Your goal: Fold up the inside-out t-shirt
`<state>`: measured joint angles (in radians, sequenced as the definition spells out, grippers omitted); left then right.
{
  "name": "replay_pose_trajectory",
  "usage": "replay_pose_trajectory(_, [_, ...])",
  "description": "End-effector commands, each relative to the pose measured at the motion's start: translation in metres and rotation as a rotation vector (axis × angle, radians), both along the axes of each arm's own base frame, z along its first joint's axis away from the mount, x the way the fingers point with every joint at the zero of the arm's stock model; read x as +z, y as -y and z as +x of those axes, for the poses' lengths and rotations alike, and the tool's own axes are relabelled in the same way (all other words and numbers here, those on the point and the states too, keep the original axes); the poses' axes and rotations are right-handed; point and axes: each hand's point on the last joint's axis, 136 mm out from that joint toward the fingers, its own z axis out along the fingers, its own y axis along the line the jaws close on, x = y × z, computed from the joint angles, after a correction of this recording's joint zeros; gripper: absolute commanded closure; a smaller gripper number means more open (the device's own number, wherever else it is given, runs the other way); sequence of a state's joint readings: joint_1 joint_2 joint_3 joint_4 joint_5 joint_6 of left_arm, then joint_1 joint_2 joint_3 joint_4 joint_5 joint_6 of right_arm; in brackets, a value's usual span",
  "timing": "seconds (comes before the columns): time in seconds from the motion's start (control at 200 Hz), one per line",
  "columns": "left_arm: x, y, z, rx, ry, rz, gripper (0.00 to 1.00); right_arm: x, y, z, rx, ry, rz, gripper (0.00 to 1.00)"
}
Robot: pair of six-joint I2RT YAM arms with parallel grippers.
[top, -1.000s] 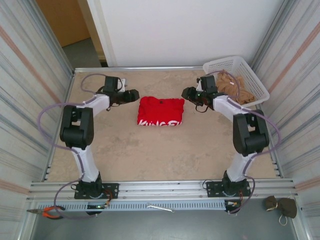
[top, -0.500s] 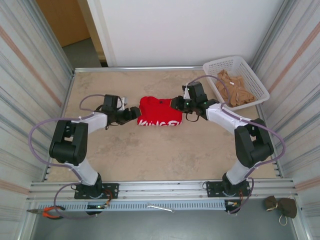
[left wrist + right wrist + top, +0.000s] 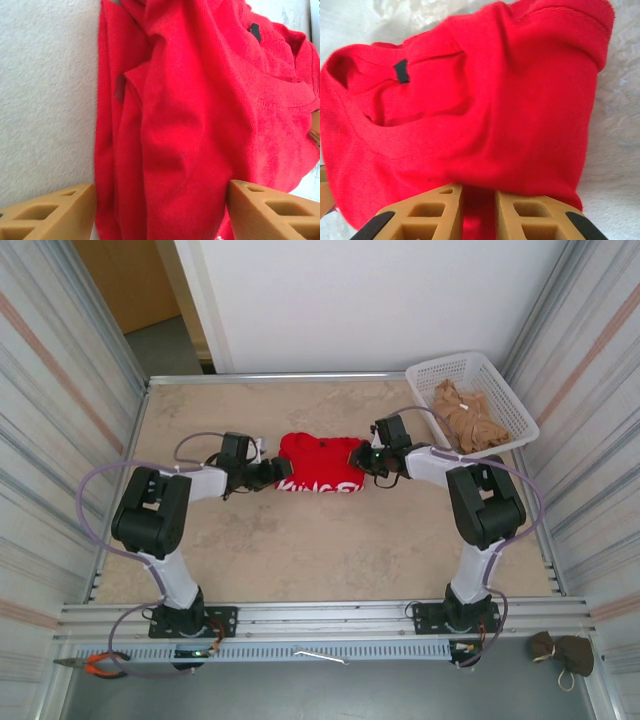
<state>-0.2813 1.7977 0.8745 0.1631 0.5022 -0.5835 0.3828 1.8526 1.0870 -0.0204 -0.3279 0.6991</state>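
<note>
I've got the shirt (image 3: 320, 462) in the middle of the table (image 3: 300, 550), a folded red block with its long axis running side to side, squarely between my arms. My left gripper (image 3: 160, 210) is at its left end, jaws wide, straddling the bunched edge without clamping. My right gripper (image 3: 479, 212) is at the right end, fingers nearly together with red cloth between them. It looks pinched.

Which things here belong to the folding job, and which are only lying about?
Job: red cotton t-shirt; left claw; right claw.
Lying about: white plastic basket; tan cloth inside it; orange-handled pliers.
</note>
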Motion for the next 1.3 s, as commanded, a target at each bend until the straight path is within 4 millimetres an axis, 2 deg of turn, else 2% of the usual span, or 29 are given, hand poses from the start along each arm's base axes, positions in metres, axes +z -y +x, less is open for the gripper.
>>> replay_pose_trajectory(0.0, [-0.018,0.005,-0.006,0.005,-0.039,-0.031,0.41,0.019,-0.004,0.003,0.024,0.036,0.048,0.77])
replay_pose_trajectory(0.14, [-0.007,0.011,0.001,0.006,-0.015,-0.075,0.68,0.068,0.000,0.000,0.043,0.120,0.063,0.65])
replay_pose_trajectory(0.22, [0.004,0.012,0.007,0.013,-0.001,-0.100,0.91,0.100,0.004,-0.006,0.041,0.169,0.081,0.58])
replay_pose_trajectory(0.271, [0.014,0.009,0.012,0.025,0.014,-0.120,1.00,0.116,0.009,-0.012,0.036,0.190,0.083,0.56])
replay_pose_trajectory(0.406, [0.032,-0.015,0.022,0.061,0.038,-0.097,1.00,0.152,0.025,-0.030,0.014,0.249,0.090,0.52])
replay_pose_trajectory(0.556, [0.041,-0.058,0.022,0.082,0.036,-0.026,1.00,0.168,0.051,-0.050,-0.025,0.267,0.077,0.51])
replay_pose_trajectory(0.711, [0.043,-0.126,0.022,0.140,0.014,0.064,1.00,0.172,0.082,-0.071,-0.084,0.284,0.048,0.45])
replay_pose_trajectory(0.897, [0.054,-0.211,0.038,0.220,0.017,0.136,1.00,0.161,0.117,-0.097,-0.166,0.276,0.026,0.38])
replay_pose_trajectory(0.907, [0.054,-0.214,0.038,0.221,0.013,0.141,0.98,0.161,0.119,-0.098,-0.170,0.276,0.026,0.37])
replay_pose_trajectory(0.937, [0.053,-0.227,0.040,0.231,-0.003,0.161,0.84,0.160,0.123,-0.101,-0.179,0.273,0.023,0.33])
replay_pose_trajectory(0.987, [0.053,-0.246,0.043,0.256,-0.017,0.201,0.50,0.152,0.132,-0.104,-0.199,0.250,0.001,0.23])
replay_pose_trajectory(1.007, [0.053,-0.255,0.043,0.273,-0.024,0.219,0.38,0.157,0.137,-0.108,-0.211,0.265,-0.006,0.18])
replay_pose_trajectory(1.027, [0.054,-0.263,0.043,0.290,-0.026,0.236,0.22,0.156,0.141,-0.110,-0.220,0.262,-0.015,0.16])
replay_pose_trajectory(1.042, [0.055,-0.268,0.042,0.305,-0.027,0.244,0.07,0.155,0.144,-0.111,-0.227,0.260,-0.025,0.13])
replay_pose_trajectory(1.052, [0.055,-0.272,0.042,0.314,-0.028,0.249,0.03,0.155,0.147,-0.111,-0.233,0.258,-0.031,0.12])
replay_pose_trajectory(1.067, [0.057,-0.277,0.041,0.329,-0.025,0.252,0.02,0.153,0.151,-0.112,-0.241,0.254,-0.043,0.09])
replay_pose_trajectory(1.087, [0.060,-0.284,0.041,0.347,-0.016,0.255,0.01,0.153,0.156,-0.113,-0.255,0.254,-0.063,0.00])
replay_pose_trajectory(1.192, [0.084,-0.305,0.036,0.423,0.033,0.258,0.01,0.146,0.189,-0.115,-0.348,0.233,-0.176,0.01])
replay_pose_trajectory(1.298, [0.113,-0.302,0.029,0.444,0.135,0.291,0.01,0.138,0.224,-0.111,-0.473,0.219,-0.304,0.01])
